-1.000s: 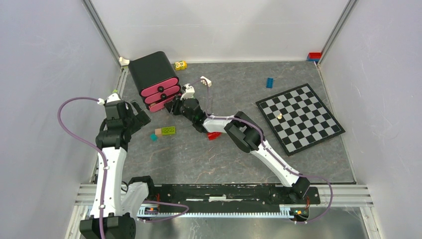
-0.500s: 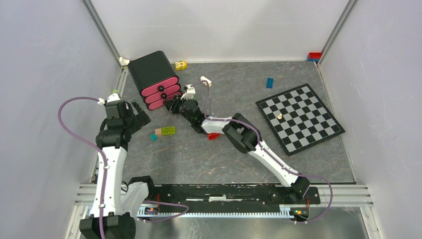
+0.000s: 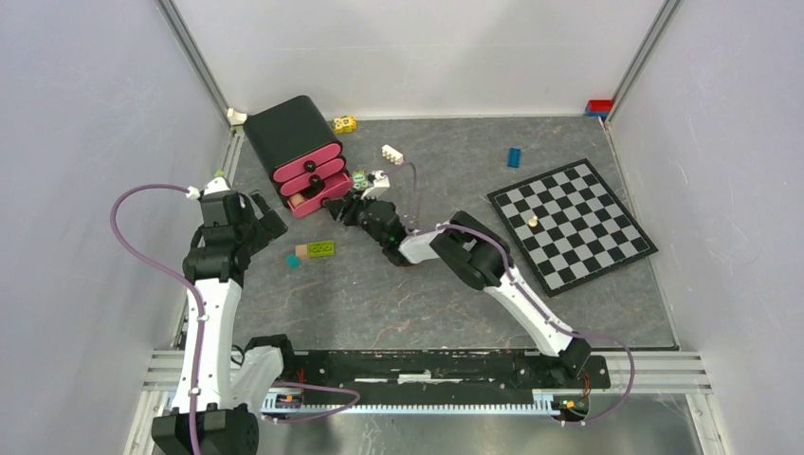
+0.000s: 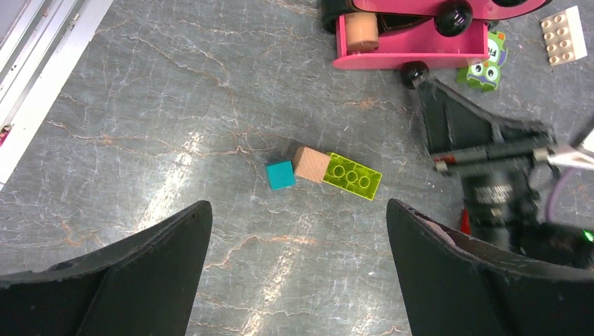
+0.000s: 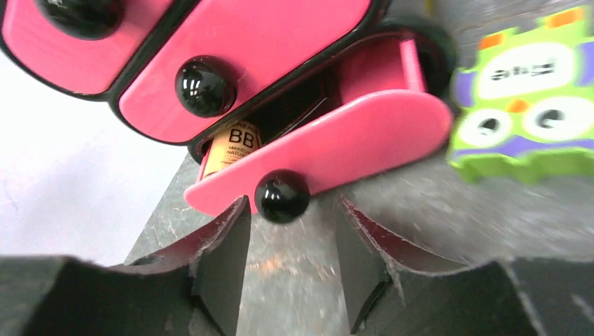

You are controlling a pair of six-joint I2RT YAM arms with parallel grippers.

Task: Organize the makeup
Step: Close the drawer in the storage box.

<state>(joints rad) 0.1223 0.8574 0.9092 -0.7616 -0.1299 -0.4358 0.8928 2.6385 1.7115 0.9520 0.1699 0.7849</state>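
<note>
Left wrist view: the left gripper (image 4: 298, 210) hovers over the desk (image 4: 140, 105), jaws wide and empty. Rightward, the right gripper (image 5: 293, 206) brackets the knob (image 5: 281, 197) of the pulled-out pink drawer (image 5: 350, 140), jaws narrowly parted, not pinching. The beige bottle (image 5: 235, 143) lies inside. A skewed push could jam the drawer.

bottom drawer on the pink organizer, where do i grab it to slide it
Take the round black knob on the bottom drawer front, coming straight from the front with one finger on each side. It juts out clear of the face, while the pink front is broad and smooth.
</note>
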